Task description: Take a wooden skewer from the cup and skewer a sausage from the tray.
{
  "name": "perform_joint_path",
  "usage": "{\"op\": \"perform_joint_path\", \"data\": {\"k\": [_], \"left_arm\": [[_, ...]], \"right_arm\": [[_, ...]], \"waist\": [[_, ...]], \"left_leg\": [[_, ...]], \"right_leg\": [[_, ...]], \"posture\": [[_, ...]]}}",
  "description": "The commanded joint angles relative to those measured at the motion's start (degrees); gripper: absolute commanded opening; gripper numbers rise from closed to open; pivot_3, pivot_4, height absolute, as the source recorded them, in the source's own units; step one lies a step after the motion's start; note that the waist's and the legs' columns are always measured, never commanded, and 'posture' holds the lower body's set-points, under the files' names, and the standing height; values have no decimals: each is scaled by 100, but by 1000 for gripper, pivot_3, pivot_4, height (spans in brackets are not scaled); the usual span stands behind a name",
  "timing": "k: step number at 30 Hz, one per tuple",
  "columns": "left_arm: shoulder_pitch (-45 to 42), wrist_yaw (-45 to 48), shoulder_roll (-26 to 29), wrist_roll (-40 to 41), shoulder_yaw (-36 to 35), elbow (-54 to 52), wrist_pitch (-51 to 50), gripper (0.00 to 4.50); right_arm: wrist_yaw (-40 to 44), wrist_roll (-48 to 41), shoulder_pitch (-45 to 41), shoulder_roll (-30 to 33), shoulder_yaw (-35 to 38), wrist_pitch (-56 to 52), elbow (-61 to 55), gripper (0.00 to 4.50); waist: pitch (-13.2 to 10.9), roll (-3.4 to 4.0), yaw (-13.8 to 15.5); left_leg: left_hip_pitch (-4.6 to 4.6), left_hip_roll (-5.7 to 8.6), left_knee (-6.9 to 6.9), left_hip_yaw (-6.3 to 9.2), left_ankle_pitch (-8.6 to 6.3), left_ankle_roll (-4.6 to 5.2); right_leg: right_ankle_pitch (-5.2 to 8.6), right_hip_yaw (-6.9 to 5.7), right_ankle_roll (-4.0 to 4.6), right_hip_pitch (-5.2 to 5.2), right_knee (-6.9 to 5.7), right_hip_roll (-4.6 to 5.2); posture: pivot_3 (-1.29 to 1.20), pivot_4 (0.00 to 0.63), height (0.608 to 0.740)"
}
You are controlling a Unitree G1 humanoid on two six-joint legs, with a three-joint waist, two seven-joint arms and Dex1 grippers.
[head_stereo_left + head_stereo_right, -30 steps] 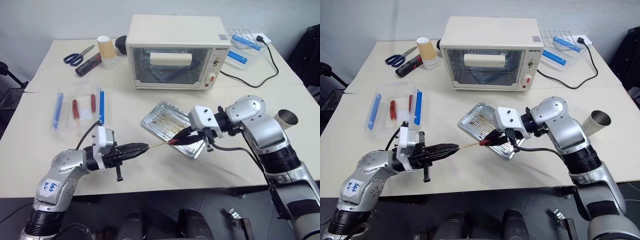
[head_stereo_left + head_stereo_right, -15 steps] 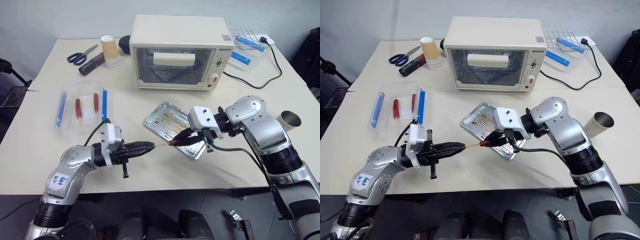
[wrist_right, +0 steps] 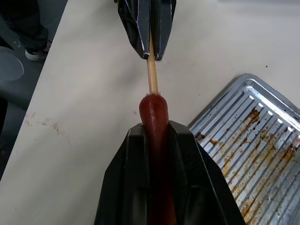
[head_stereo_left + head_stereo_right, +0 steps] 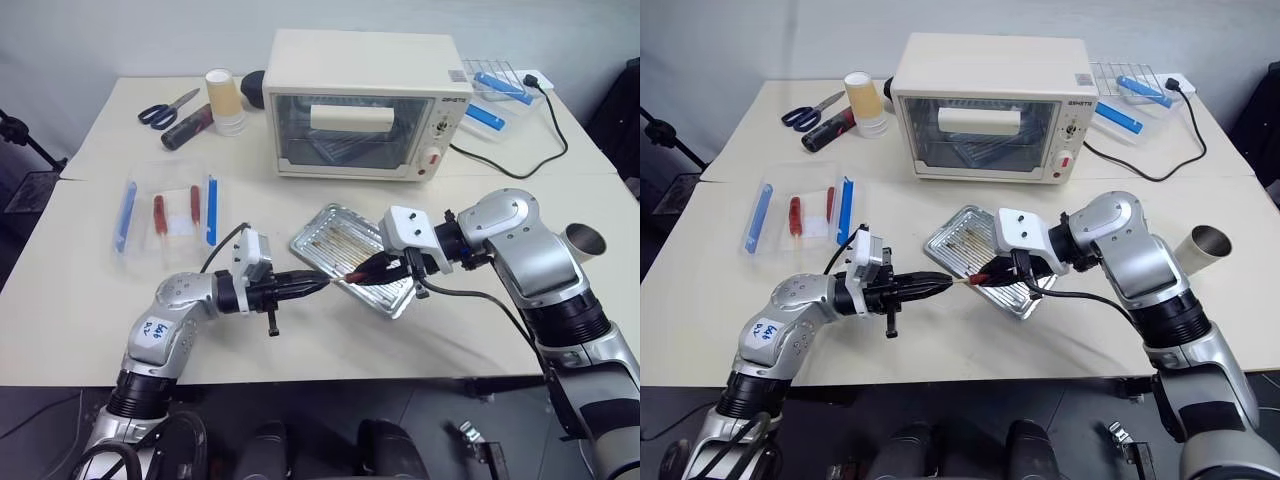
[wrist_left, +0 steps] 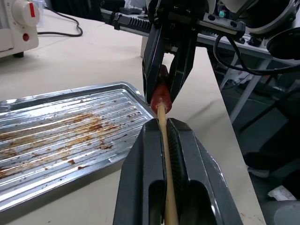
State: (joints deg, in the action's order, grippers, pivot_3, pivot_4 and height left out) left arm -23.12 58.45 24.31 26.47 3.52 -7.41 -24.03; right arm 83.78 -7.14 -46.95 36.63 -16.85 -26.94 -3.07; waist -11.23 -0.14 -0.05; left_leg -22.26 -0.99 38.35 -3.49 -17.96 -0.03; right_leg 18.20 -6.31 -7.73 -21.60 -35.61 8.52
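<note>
— Closing in from the lower left, the left gripper point(image 4: 318, 284) is now sitting much nearer the sausage point(image 3: 153, 114) than a second ago, so far less of the wooden skewer point(image 3: 151, 74) is showing between the two.

— And the grips?

— Both are clamping tight. The left one is pinching the skewer between its fingers point(image 5: 140, 178); the right gripper point(image 4: 372, 270) is squeezing the sausage, with only its rounded reddish tip poking out.

— Is the stick inside the meat?

— Its tip is meeting the sausage's end, but how deep it is going I cannot tell. The rest of the sausage is lying hidden between the black fingers, and the skewer's back end is running out of the left wrist picture's bottom edge.

— Where is all this happening?

— At middle centre of the head views, over the near corner of the greasy tray point(image 4: 325, 240), which is sitting askew on the table point(image 4: 80, 300). The steel cup point(image 4: 1198, 243) is partly hidden behind the right arm at the right edge. Bare tabletop is lying open toward the bottom edge.
</note>
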Motion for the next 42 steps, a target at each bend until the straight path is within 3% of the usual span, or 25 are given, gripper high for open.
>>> {"op": "perform_joint_path", "data": {"k": [1, 7, 13, 21, 26, 31, 35, 38, 42], "left_arm": [[-433, 134, -596, 101, 753, -212, -29, 0], [-455, 259, -728, 13, 716, -198, -138, 0], [-95, 201, -334, 22, 152, -359, -111, 0], [899, 288, 542, 236, -687, -815, 158, 0], [1832, -35, 874, 672, -1822, -1496, 162, 0], [2521, -1091, 577, 1009, -2919, -2096, 179, 0], [2300, -2892, -222, 1220, -3870, -2139, 357, 0], [1930, -3961, -510, 1069, -4165, -2046, 378, 0], [1422, -5047, -620, 705, -4020, -1683, 139, 0]], "right_arm": [[156, -566, -202, -613, -347, 128, -738, 250], [217, -605, -127, -602, -316, 98, -770, 250], [116, -521, 181, -301, 20, 68, -527, 250], [152, -788, 652, 258, 450, 197, -372, 2823], [-40, -1163, 1170, 478, 1213, 800, -292, 4465], [-549, -2161, 2098, 52, 2209, 988, -812, 4465], [-1198, -3001, 2795, -479, 2763, 855, -1424, 4465], [-1710, -3250, 3056, -942, 2884, 1110, -1689, 4465], [-2049, -2773, 3364, -1476, 2664, 2032, -1850, 4465]], "waist": [[0, 0, 1], [0, 0, -1], [0, 0, 0], [-1, 0, -3], [-1, -4, 0], [-2, -6, 17], [-1, -8, 31], [3, -16, 51], [7, -22, 101]], "left_leg": [[0, 0, 0, 0, 0, 0], [0, 0, 0, 1, 0, 0], [0, 0, 3, 1, 0, 0], [0, -3, 0, 2, 0, 0], [0, -4, 4, 7, -3, 4], [3, -3, -3, 33, -2, 4], [10, -4, -1, 59, -2, 4], [9, -1, 5, 63, -2, 4], [10, 1, 3, 62, -2, 4]], "right_leg": [[0, 0, 0, 0, 0, 0], [0, 0, 0, 0, 0, 0], [0, 0, 0, 0, -1, 0], [0, 1, 0, 0, 1, 0], [0, 0, 0, 6, 5, 3], [0, -2, 0, 10, 8, 5], [-1, 1, -1, 19, 4, 5], [-1, 0, -2, 19, 0, 5], [-1, 1, -2, 16, -2, 4]], "posture": [[0, 150, 740], [0, 150, 740], [0, 150, 740], [0, 150, 740], [0, 150, 740], [0, 150, 740], [0, 150, 740], [0, 150, 740], [0, 150, 740]]}}
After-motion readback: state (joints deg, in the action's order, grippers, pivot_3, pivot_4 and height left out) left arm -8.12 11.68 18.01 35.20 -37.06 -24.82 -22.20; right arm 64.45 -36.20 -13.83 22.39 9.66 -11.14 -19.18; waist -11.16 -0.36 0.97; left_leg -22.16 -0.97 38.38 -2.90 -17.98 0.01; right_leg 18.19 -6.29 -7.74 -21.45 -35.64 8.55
